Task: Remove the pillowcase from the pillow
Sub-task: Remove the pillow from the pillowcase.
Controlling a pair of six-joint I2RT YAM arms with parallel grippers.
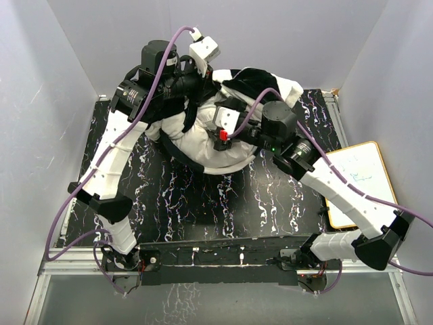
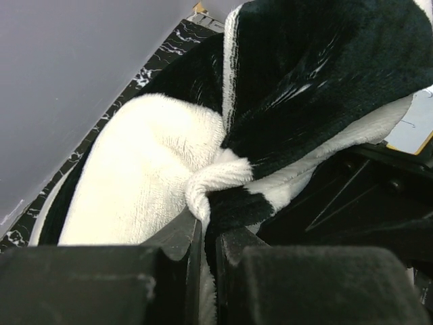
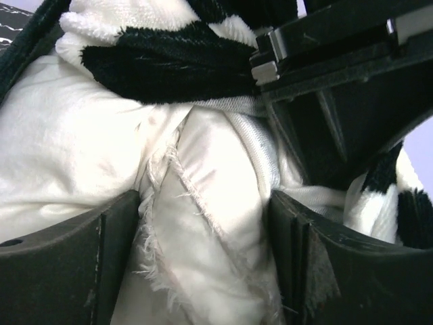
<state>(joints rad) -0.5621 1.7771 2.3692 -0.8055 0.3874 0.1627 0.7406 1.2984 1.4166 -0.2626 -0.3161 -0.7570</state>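
While left end effector (image 2: 208, 233) pinched shut on pillowcase (image 2: 318, 88) fold, right end effector (image 3: 203, 210) stood wide around bunched pillow (image 3: 67, 149), both fingers (image 3: 115, 264) touching it, apparently holding. Bundle hung above far-middle of bench (image 1: 223, 196).

Risks:
- plush fold slipping from narrow pinch
- pillow dragging along if right hold weak
- frayed pillow seam tearing under pull

No brand or label readable; whiteboard (image 1: 358, 176) marks too faint.

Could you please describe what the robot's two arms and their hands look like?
Both the left arm and right arm have white shell links joined by bulky black joints, with a purple cable running along each. The left hand and right hand have black blocky fingers. A white box sits at the left wrist; a small red part marks the right wrist.
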